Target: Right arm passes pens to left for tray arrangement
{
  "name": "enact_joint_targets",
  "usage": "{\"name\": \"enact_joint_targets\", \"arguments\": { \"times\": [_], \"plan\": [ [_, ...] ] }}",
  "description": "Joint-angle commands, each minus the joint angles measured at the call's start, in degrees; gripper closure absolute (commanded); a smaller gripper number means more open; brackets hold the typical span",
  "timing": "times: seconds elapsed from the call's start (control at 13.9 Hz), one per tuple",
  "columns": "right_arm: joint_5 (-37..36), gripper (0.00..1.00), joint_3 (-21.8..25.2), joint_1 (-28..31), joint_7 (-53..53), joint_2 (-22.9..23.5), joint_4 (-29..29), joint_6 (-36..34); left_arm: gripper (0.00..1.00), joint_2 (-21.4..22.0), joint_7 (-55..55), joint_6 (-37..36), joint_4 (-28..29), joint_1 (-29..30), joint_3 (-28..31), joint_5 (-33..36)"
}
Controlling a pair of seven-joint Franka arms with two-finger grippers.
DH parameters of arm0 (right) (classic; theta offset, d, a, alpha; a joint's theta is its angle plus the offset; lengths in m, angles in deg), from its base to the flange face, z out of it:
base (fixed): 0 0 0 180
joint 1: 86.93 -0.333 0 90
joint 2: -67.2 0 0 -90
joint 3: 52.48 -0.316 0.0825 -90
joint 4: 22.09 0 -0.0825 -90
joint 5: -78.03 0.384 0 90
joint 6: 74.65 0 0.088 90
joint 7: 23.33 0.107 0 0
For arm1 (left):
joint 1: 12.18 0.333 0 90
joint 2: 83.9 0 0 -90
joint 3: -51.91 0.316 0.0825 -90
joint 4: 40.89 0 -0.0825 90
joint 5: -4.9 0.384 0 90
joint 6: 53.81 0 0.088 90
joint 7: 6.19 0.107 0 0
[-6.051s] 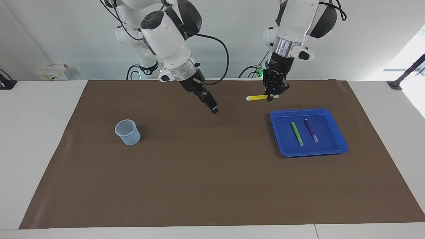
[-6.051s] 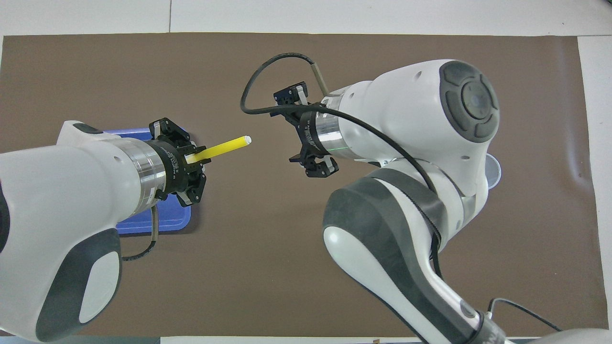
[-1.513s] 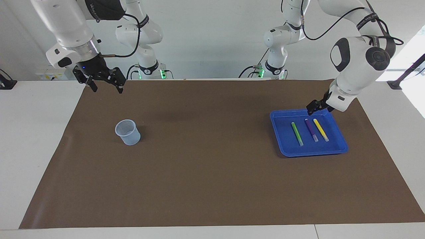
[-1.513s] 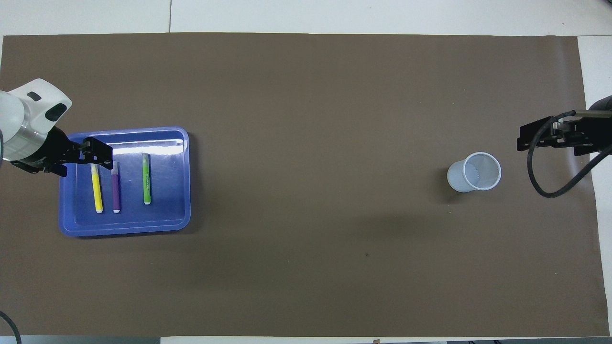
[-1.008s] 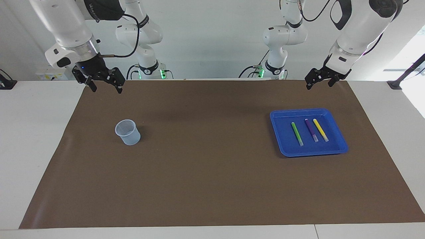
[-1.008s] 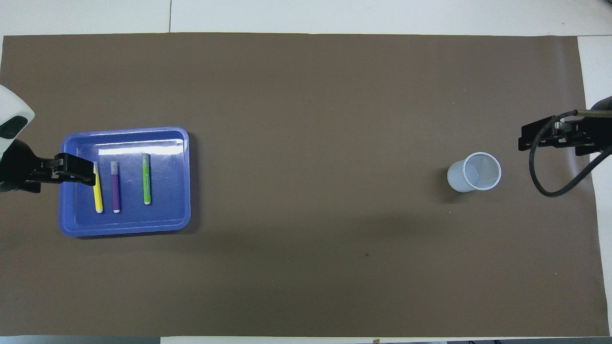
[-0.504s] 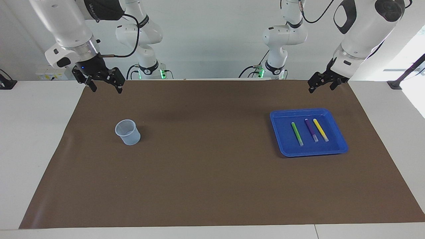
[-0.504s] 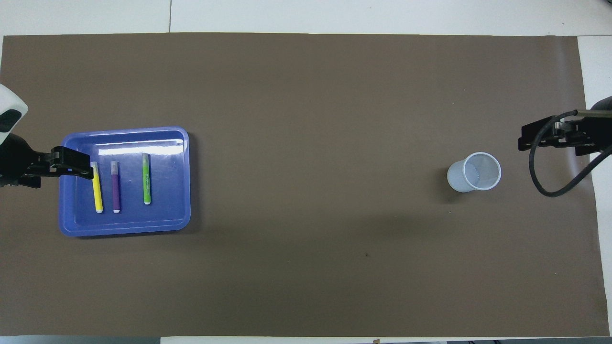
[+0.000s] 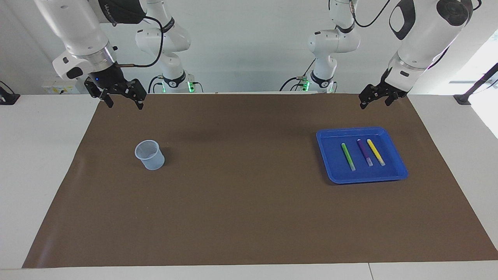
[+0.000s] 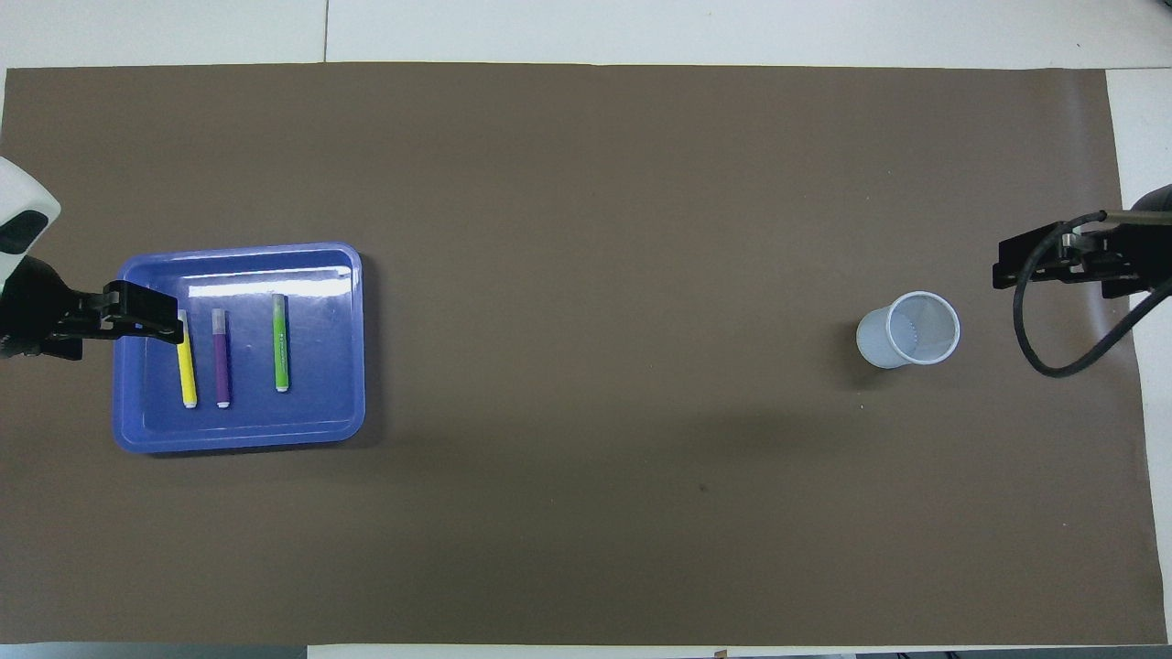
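A blue tray [image 9: 397,171] [image 10: 339,421] lies toward the left arm's end of the table. In it lie a green pen [image 9: 348,156] [image 10: 281,342], a purple pen [image 9: 364,152] [image 10: 221,358] and a yellow pen [image 9: 375,152] [image 10: 187,371], side by side. My left gripper [image 9: 374,102] [image 10: 137,311] is open and empty, raised over the tray's outer side. My right gripper [image 9: 123,101] [image 10: 1053,261] is open and empty, raised over the mat's edge at the right arm's end.
An empty translucent cup [image 9: 149,154] [image 10: 907,329] stands on the brown mat [image 9: 241,186] toward the right arm's end. White table surface borders the mat on all sides.
The left gripper let go of the yellow pen in the tray, rose and drew back toward the robots; in the last half second it barely shifted. The right arm drew back to its end of the table and waits.
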Motion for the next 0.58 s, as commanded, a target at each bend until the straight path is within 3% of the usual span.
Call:
{"name": "enact_joint_targets", "arguments": {
  "times": [0.0,0.5],
  "plan": [
    [1.0,0.00,-0.2,0.8,-1.5,-0.3,-0.4,0.1,0.00,-0.1,0.5,-0.1,-1.0,-0.9,0.2,-0.4],
    [1.1,0.00,-0.2,0.9,-1.3,-0.3,-0.5,0.4,0.00,-0.1,0.5,-2.2,-3.4,-0.9,0.1,-0.5]
  ]
}}
